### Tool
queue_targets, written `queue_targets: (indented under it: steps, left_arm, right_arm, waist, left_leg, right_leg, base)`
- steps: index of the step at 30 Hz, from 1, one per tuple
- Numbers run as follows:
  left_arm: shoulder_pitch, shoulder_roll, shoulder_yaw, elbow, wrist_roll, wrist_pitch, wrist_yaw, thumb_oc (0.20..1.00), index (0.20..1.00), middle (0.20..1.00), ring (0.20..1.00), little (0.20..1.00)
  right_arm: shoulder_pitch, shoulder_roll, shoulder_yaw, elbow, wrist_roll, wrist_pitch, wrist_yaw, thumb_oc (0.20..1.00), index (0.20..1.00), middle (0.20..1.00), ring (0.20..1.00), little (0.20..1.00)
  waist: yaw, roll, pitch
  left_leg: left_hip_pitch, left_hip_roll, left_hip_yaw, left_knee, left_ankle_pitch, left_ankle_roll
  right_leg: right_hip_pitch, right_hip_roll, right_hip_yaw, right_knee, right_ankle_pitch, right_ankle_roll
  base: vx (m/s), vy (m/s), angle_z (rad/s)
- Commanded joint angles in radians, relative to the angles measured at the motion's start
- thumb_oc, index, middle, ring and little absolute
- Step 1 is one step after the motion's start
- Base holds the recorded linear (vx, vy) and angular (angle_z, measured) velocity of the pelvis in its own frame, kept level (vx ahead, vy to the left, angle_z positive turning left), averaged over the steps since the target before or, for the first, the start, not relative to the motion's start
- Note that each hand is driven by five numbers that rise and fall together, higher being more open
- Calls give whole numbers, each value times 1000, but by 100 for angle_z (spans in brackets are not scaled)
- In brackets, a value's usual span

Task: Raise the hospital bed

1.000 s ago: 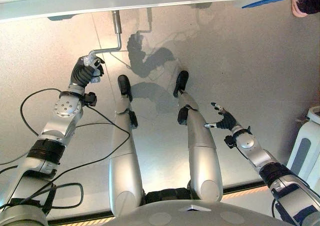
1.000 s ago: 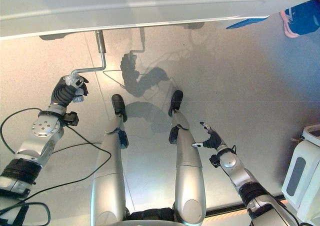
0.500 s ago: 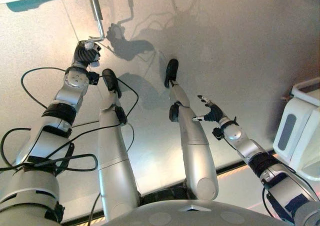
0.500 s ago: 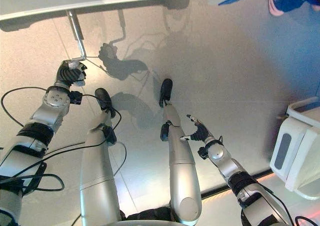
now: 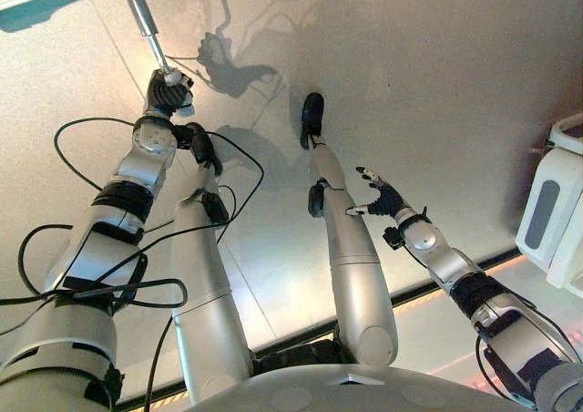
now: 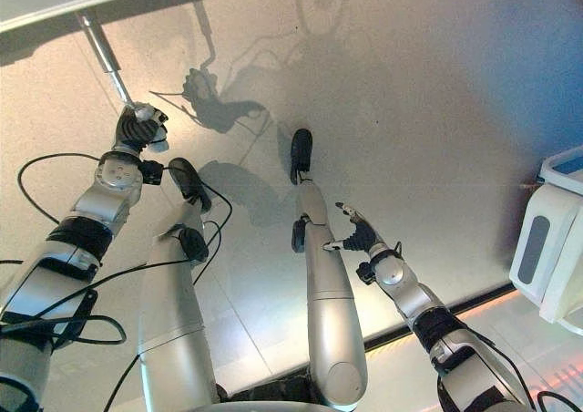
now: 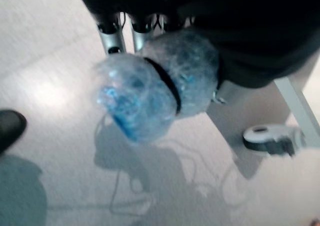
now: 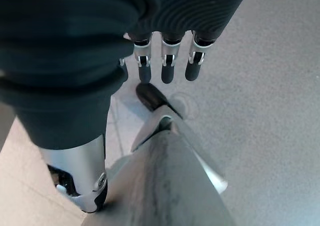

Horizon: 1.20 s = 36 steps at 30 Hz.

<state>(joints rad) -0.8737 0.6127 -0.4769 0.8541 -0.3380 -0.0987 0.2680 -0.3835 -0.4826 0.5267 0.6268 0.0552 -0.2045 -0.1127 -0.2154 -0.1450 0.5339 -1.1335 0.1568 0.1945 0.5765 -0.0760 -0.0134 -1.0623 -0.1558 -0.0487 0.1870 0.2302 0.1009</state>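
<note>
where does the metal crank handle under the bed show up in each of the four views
Left eye view: the metal crank handle slants down from the bed edge at upper left into the left hand.
Right eye view: the same, upper left, its end in that hand.
Left wrist view: its clear-wrapped grip sits in the curled hand, centre.
Right wrist view: I can't find it.
Shared landmark: the left hand on the crank.

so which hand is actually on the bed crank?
The left hand, fingers curled round the plastic-wrapped grip at the end of the silver metal crank handle. The right hand hangs with straight fingers beside the leg, holding nothing.
</note>
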Motion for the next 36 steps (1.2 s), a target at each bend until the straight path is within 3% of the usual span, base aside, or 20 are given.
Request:
queue_targets:
  steps: [1, 8, 9, 14, 15, 16, 17, 19, 28, 34, 35, 36]
  left_arm:
    - [16, -3, -57, -137, 45, -60, -18, 200, 200, 200, 200, 200]
    - [99, -9, -58, -397, -46, -113, -34, 200, 200, 200, 200, 200]
    - [151, 6, -42, -495, -68, -130, -49, 200, 200, 200, 200, 200]
    - [280, 36, 13, -712, -137, -158, -91, 200, 200, 200, 200, 200]
    - [332, 59, 48, -781, -147, -165, -105, 200, 200, 200, 200, 200]
    - [341, 58, 45, -781, -147, -165, -106, 200, 200, 200, 200, 200]
    - [363, 67, 65, -816, -153, -167, -116, 200, 200, 200, 200, 200]
    - [420, 85, 97, -871, -166, -172, -128, 200, 200, 200, 200, 200]
    - [695, 185, 244, -1052, -209, -182, -183, 200, 200, 200, 200, 200]
    - [803, 226, 328, -1058, -214, -182, -191, 200, 200, 200, 200, 200]
    - [822, 227, 332, -1048, -212, -180, -189, 200, 200, 200, 200, 200]
    - [819, 229, 344, -1033, -209, -181, -183, 200, 200, 200, 200, 200]
  right_arm:
    - [12, -53, 43, -21, 7, 17, -9, 1000, 1000, 1000, 1000, 1000]
    - [47, -81, 4, -15, -15, 24, -16, 1000, 1000, 1000, 1000, 1000]
    - [66, -88, -22, 0, -20, 25, -16, 1000, 1000, 1000, 1000, 1000]
    - [122, -82, -71, 38, -22, 30, -11, 1000, 1000, 1000, 1000, 1000]
    - [137, -77, -90, 54, -26, 28, -7, 1000, 1000, 1000, 1000, 1000]
    - [146, -76, -86, 55, -25, 28, -7, 1000, 1000, 1000, 1000, 1000]
    - [144, -72, -95, 68, -24, 27, -7, 1000, 1000, 1000, 1000, 1000]
    - [161, -69, -109, 83, -22, 26, -7, 1000, 1000, 1000, 1000, 1000]
    - [228, -58, -169, 151, -18, 23, -3, 1000, 1000, 1000, 1000, 1000]
    - [250, -58, -185, 168, -26, 25, 6, 1000, 1000, 1000, 1000, 1000]
    - [262, -56, -182, 160, -27, 25, 10, 1000, 1000, 1000, 1000, 1000]
    - [255, -56, -183, 155, -27, 24, 13, 1000, 1000, 1000, 1000, 1000]
  waist:
    - [16, -37, -14]
    - [27, 11, -14]
    - [37, 32, -14]
    - [66, 75, -14]
    - [76, 86, -14]
    - [77, 87, -14]
    - [84, 92, -14]
    - [98, 102, -14]
    - [153, 133, -14]
    - [170, 129, -14]
    - [174, 128, -14]
    - [173, 123, -14]
  left_leg:
    - [95, -18, 1, -127, 59, -48]
    - [163, -28, 1, -226, 114, -66]
    - [187, -33, 0, -261, 133, -75]
    - [242, -42, -14, -335, 174, -94]
    - [242, -45, -14, -374, 224, -95]
    - [269, -44, -23, -372, 197, -104]
    - [256, -46, -17, -390, 233, -98]
    - [272, -46, -26, -404, 243, -103]
    - [277, -60, -57, -354, 213, -91]
    - [254, -60, -55, -272, 161, -68]
    - [275, -60, -60, -259, 123, -73]
    - [245, -62, -52, -254, 146, -63]
  right_leg:
    - [7, -23, 32, 65, -53, 123]
    - [34, -19, 20, 74, -72, 115]
    - [49, -18, 10, 76, -80, 113]
    - [89, -15, -11, 85, -101, 104]
    - [83, -16, -25, 77, -81, 94]
    - [108, -15, -26, 85, -110, 101]
    - [93, -15, -31, 79, -88, 92]
    - [105, -15, -45, 92, -99, 88]
    - [137, -48, -76, 140, -125, 86]
    - [136, -70, -76, 163, -127, 91]
    - [158, -72, -74, 172, -155, 101]
    - [136, -76, -74, 159, -122, 95]
  base:
    - [-29, -99, -15]
    - [-27, -114, -6]
    - [-24, -83, 10]
    - [-26, -90, 6]
    - [2, -92, 2]
    - [-49, -90, 8]
    - [6, -62, 13]
    - [-16, -84, 15]
    - [20, -17, 17]
    - [35, 84, 12]
    - [34, 137, 4]
    - [37, 175, 0]
